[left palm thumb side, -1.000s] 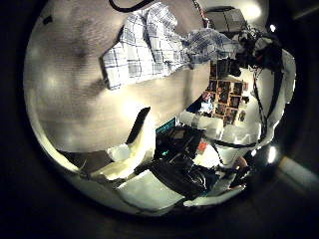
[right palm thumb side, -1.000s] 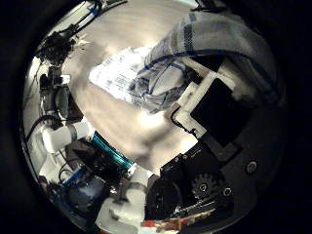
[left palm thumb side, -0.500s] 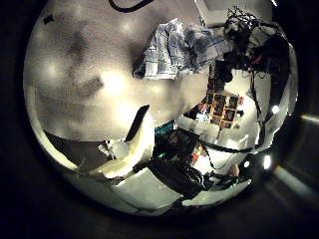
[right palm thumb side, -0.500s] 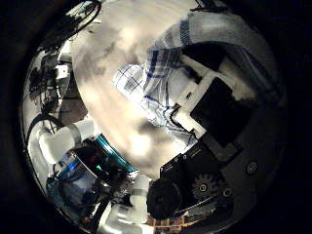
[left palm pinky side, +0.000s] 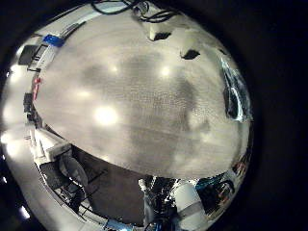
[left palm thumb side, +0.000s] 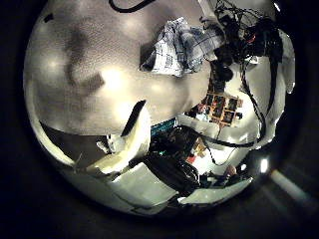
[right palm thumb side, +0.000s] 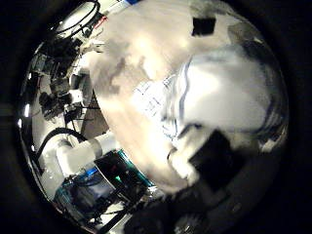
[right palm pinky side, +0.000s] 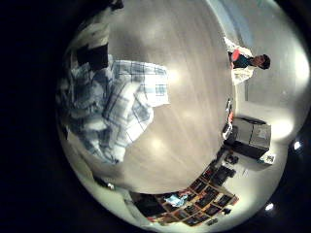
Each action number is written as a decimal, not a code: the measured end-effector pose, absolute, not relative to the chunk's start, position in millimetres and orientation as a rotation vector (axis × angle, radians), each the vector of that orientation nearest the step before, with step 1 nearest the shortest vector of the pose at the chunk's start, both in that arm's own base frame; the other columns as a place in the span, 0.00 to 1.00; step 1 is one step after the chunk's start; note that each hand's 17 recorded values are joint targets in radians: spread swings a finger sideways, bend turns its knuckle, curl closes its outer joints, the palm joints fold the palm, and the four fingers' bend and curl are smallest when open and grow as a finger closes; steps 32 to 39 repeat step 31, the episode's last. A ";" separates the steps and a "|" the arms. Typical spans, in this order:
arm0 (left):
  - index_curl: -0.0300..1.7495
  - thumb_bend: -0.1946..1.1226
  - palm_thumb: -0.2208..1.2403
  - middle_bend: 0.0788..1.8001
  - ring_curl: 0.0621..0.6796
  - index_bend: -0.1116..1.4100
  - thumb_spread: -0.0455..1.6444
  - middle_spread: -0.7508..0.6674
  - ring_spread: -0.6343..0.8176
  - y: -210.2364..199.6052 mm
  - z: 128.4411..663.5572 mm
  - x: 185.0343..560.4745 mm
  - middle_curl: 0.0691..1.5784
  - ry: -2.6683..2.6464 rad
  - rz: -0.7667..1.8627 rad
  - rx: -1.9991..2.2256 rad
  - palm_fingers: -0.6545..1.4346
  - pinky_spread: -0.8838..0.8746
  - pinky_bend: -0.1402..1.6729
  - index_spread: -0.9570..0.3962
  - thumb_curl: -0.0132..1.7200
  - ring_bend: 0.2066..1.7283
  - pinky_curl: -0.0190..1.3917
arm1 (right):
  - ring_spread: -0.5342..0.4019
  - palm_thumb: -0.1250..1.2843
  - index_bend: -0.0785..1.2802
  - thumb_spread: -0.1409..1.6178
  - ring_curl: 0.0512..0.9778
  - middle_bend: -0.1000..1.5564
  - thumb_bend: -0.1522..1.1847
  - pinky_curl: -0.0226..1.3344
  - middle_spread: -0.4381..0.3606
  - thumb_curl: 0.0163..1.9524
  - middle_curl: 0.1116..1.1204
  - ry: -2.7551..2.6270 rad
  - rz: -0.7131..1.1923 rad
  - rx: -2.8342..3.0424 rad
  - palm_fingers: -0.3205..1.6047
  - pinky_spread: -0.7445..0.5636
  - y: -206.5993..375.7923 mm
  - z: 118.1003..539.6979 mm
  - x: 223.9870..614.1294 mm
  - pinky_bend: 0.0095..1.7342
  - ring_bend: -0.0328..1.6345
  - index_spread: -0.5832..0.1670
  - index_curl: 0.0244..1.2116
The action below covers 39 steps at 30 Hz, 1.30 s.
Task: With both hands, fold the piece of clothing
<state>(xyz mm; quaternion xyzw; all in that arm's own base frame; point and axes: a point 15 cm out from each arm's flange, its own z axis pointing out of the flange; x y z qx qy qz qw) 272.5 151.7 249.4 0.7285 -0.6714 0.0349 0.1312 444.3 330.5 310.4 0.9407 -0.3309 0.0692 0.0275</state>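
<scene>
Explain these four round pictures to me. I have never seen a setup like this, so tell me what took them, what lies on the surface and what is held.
These are very wide-angle pictures from small cameras on the palms of two robot hands, two cameras per hand, looking out from the palm. The surface is a table. On it lies a crumpled checked piece of clothing, which the two hands should fold. The left hand's views see the garment from far off, so that hand holds nothing. In the right hand's views the cloth is close and lifted toward the palm; the right hand seems to grip it, though its fingers barely show.
</scene>
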 end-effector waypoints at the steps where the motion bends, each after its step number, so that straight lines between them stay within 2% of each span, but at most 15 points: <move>1: 0.25 0.13 0.40 0.05 0.24 0.20 0.71 0.67 0.67 150.3 250.9 272.4 0.15 -1.954 0.101 2.113 0.40 0.71 0.24 0.72 0.18 0.27 0.25 | 0.35 0.60 0.16 0.72 0.52 0.35 0.09 0.49 0.31 0.30 0.56 -1.027 0.212 2.905 0.10 0.43 327.3 311.8 444.8 0.68 0.68 0.20 0.50; 3: 0.25 0.13 0.40 0.05 0.24 0.20 0.71 0.67 0.67 148.3 252.5 272.5 0.15 -1.959 0.102 2.110 0.40 0.71 0.24 0.72 0.18 0.27 0.25 | 0.42 0.58 0.15 0.72 0.48 0.30 0.09 0.47 0.36 0.30 0.51 -1.042 0.212 2.901 0.10 0.51 315.6 315.3 448.2 0.67 0.64 0.17 0.45; 4: 0.26 0.14 0.41 0.05 0.24 0.20 0.71 0.67 0.67 146.5 253.9 273.2 0.15 -1.964 0.101 2.110 0.40 0.71 0.24 0.72 0.18 0.26 0.25 | 0.49 0.55 0.14 0.71 0.44 0.26 0.08 0.46 0.40 0.29 0.46 -1.048 0.214 2.903 0.08 0.59 311.9 317.9 449.8 0.67 0.60 0.15 0.41; 8: 0.26 0.13 0.41 0.06 0.24 0.20 0.71 0.67 0.68 142.6 255.3 273.3 0.15 -1.967 0.094 2.107 0.40 0.71 0.24 0.72 0.18 0.26 0.25 | 0.64 0.49 0.13 0.71 0.37 0.20 0.09 0.42 0.47 0.27 0.38 -1.083 0.227 2.964 0.09 0.73 313.4 339.0 452.5 0.64 0.54 0.13 0.32; 13: 0.26 0.13 0.41 0.05 0.24 0.20 0.70 0.67 0.68 135.3 260.3 270.2 0.15 -1.976 0.091 2.098 0.40 0.71 0.23 0.72 0.18 0.26 0.25 | 0.71 0.48 0.14 0.72 0.32 0.18 0.10 0.38 0.51 0.26 0.33 -1.199 0.224 3.028 0.12 0.82 290.1 380.3 460.2 0.60 0.50 0.13 0.25; 18: 0.26 0.13 0.41 0.05 0.24 0.20 0.70 0.67 0.68 120.9 276.7 277.4 0.15 -2.007 0.089 2.101 0.40 0.71 0.23 0.72 0.18 0.26 0.25 | 0.73 0.50 0.16 0.72 0.29 0.20 0.10 0.35 0.50 0.25 0.31 -1.356 0.267 2.984 0.16 0.86 231.8 424.7 462.2 0.56 0.49 0.16 0.22; 23: 0.26 0.13 0.41 0.05 0.24 0.20 0.70 0.67 0.68 98.1 303.9 288.6 0.15 -2.033 0.066 2.113 0.41 0.71 0.23 0.72 0.18 0.26 0.25 | 0.72 0.51 0.17 0.72 0.27 0.21 0.10 0.32 0.50 0.25 0.29 -1.451 0.237 2.893 0.17 0.88 173.0 457.5 435.6 0.54 0.48 0.18 0.21; 29: 0.27 0.13 0.41 0.05 0.24 0.20 0.70 0.67 0.68 65.8 328.4 296.5 0.14 -2.051 0.016 2.124 0.41 0.71 0.23 0.72 0.18 0.26 0.26 | 0.71 0.51 0.18 0.73 0.24 0.22 0.10 0.29 0.49 0.24 0.28 -1.543 0.190 2.791 0.19 0.89 113.7 472.1 412.8 0.51 0.46 0.20 0.21; 31: 0.27 0.13 0.41 0.05 0.24 0.20 0.70 0.67 0.68 52.4 330.7 298.3 0.14 -2.064 0.003 2.110 0.41 0.71 0.23 0.72 0.18 0.26 0.26 | 0.70 0.51 0.18 0.73 0.24 0.22 0.10 0.28 0.49 0.24 0.28 -1.553 0.171 2.770 0.19 0.89 102.0 471.2 408.9 0.50 0.46 0.21 0.21; 39: 0.27 0.13 0.41 0.05 0.24 0.20 0.70 0.67 0.68 52.4 330.7 298.3 0.14 -2.064 0.003 2.110 0.41 0.71 0.23 0.72 0.18 0.26 0.26 | 0.70 0.51 0.18 0.73 0.24 0.22 0.10 0.28 0.49 0.24 0.28 -1.553 0.171 2.770 0.19 0.89 102.0 471.2 408.9 0.50 0.46 0.21 0.21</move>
